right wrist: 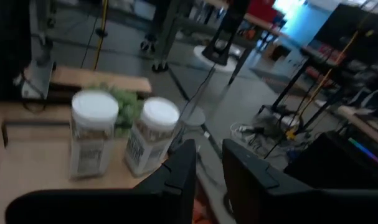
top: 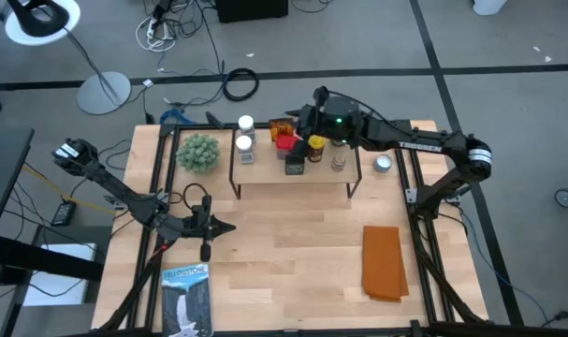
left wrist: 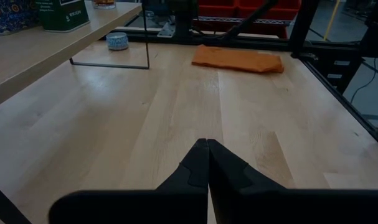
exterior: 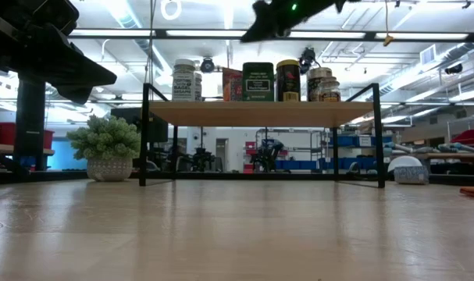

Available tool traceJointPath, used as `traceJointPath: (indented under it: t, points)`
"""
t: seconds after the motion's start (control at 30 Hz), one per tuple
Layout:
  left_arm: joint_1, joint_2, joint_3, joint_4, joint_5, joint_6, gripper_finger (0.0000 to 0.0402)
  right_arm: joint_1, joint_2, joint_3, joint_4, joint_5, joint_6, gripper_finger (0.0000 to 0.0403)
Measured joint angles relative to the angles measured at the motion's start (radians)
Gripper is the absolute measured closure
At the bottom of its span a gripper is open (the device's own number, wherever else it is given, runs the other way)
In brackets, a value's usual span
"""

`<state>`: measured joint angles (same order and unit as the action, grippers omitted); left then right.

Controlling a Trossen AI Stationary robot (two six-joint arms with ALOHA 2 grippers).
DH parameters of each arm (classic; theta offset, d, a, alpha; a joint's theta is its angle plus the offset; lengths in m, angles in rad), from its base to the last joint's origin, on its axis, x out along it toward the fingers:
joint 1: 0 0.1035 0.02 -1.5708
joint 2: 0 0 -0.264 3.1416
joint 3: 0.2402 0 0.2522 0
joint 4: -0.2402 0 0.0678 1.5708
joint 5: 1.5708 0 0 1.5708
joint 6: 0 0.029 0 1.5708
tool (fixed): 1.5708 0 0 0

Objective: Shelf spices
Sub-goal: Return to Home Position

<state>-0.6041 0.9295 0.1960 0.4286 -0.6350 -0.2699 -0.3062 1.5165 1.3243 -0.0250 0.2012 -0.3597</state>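
Observation:
The shelf (top: 265,180) stands at the table's far middle on thin black legs. Its board (exterior: 252,113) carries the spices: two white-lidded jars (top: 244,134), a red box (top: 284,140), a dark box (top: 295,165), a yellow-lidded jar (top: 316,146) and a tan-lidded jar (top: 338,161). My right gripper (right wrist: 207,155) hovers high over the shelf's far side (top: 302,118). It points toward the white-lidded jars (right wrist: 123,134), with a narrow gap between its fingers and nothing in it. My left gripper (left wrist: 207,146) is shut and empty, low over the table (top: 229,227) near the shelf's left legs.
A potted plant (top: 197,152) stands left of the shelf and a small round tin (top: 384,163) right of it. A folded orange cloth (top: 383,262) lies near right, and a blue-and-white flat package (top: 187,298) near left. Bare wood lies between them.

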Motion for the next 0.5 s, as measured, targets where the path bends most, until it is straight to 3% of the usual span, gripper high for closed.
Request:
traceJointPath:
  t: [0.23, 0.33, 0.5]
  points:
    - [0.0, 0.0, 0.0, 0.0, 0.0, 0.0, 0.0396, 0.085, -0.116, 0.0, -0.071, 0.018, 0.139, 0.0327]
    - [0.0, 0.0, 0.0, 0.0, 0.0, 0.0, 0.0396, 0.132, -0.16, 0.0, -0.205, 0.011, 0.287, 0.0326]
    - [0.0, 0.0, 0.0, 0.0, 0.0, 0.008, 0.0396, 0.227, -0.18, 0.0, -0.476, -0.035, 0.379, 0.0326]
